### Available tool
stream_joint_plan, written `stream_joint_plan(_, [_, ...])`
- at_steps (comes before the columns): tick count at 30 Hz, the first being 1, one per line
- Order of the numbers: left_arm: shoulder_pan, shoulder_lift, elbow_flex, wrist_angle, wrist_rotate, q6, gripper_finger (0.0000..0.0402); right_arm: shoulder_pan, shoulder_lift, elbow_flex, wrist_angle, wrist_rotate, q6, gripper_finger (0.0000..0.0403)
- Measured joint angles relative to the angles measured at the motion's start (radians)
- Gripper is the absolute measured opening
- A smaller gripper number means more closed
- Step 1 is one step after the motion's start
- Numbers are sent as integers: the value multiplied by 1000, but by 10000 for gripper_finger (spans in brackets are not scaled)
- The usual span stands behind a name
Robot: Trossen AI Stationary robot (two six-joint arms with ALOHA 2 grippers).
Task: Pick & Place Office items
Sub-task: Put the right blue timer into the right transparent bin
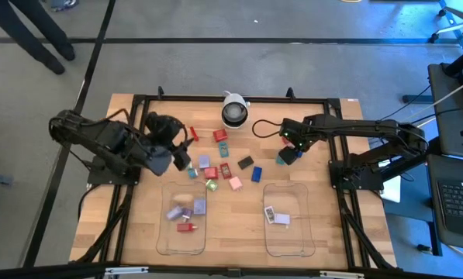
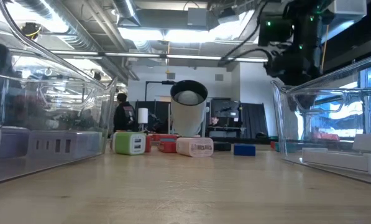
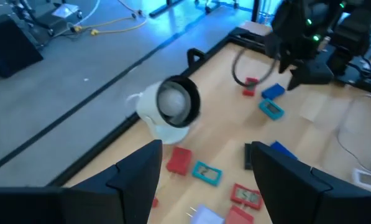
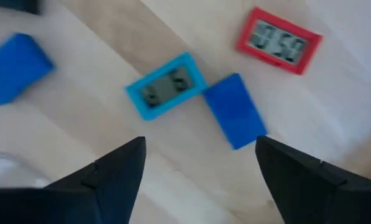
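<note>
Right end effector (image 4: 197,162) is hovering wide open, empty, over blue block (image 4: 233,111) near desk's far edge; light, rigid, slick, so pinching its long sides looks best. Left end effector (image 3: 201,165) is moving, part open.

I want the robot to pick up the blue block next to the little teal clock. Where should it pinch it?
Probably across its two long sides, coming straight down from above. The blue block lies flat on the table, and one short end touches a corner of the teal clock, so the long sides look freer. The right gripper hangs open just above it, and would likely need turning to line up.
</note>
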Motion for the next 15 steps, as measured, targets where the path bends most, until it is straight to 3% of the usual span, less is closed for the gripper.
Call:
stream_joint_plan(6, [54,-9,0,1,0,19,242,-49,0,-77,56,24,-101,311])
stream_joint_plan(15, [119,-5,0,21,0,19,241,-126,28,-167,165,-49,-210,306])
